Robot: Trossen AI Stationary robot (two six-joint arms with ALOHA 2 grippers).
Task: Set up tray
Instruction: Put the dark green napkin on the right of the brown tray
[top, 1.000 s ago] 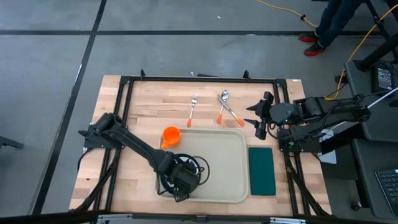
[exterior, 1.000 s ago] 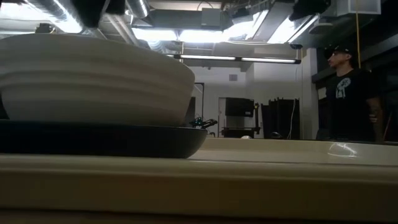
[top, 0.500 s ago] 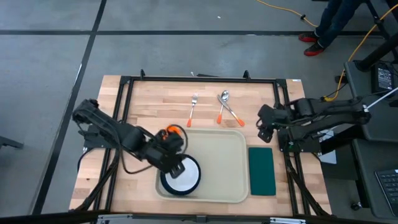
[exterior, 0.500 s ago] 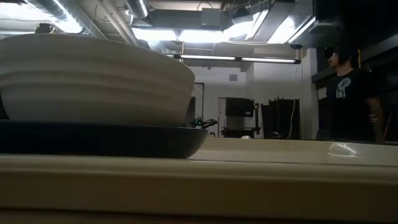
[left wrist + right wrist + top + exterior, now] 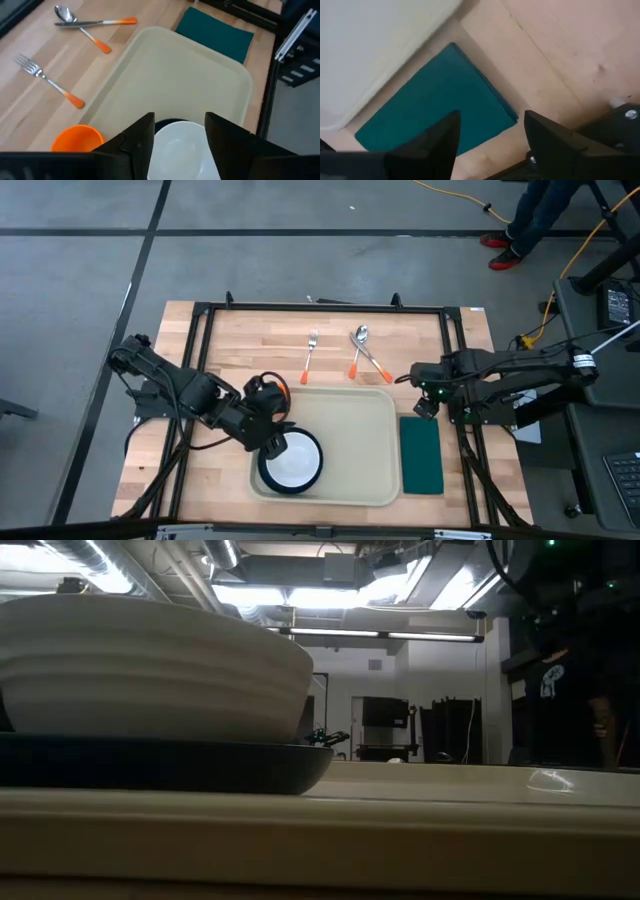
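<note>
1. Lying in the lower middle of the high view, the cream tray (image 5: 350, 448) sits on the wooden table (image 5: 250, 340), its long lower rim close to the table's near edge.
2. A white bowl (image 5: 292, 464) on a dark plate (image 5: 311, 478) fills the tray's lower-left corner; the right two-thirds of the tray floor is bare.
3. The left gripper (image 5: 272, 442) hangs over the tray's left rim, just up-left of the bowl, its fingers (image 5: 142, 140) spread apart and holding nothing.
4. An orange cup (image 5: 276, 392) stands just outside the tray's upper-left corner, partly covered by the left arm.
5. The dark green napkin (image 5: 421, 456) lies alongside the tray's right rim, a narrow strip of wood between them.
6. The right gripper (image 5: 423, 389) hovers above the napkin's upper end, near the tray's upper-right corner; its fingers (image 5: 432, 140) stand apart, empty.
7. A fork (image 5: 310, 353), a spoon (image 5: 357, 350) and a knife (image 5: 374, 365), all orange-handled, lie on open wood above the tray's upper rim; the spoon and knife cross.
8. In the upper right of the high view, a person's legs (image 5: 530, 220) stand on the floor, well away from the table.
</note>
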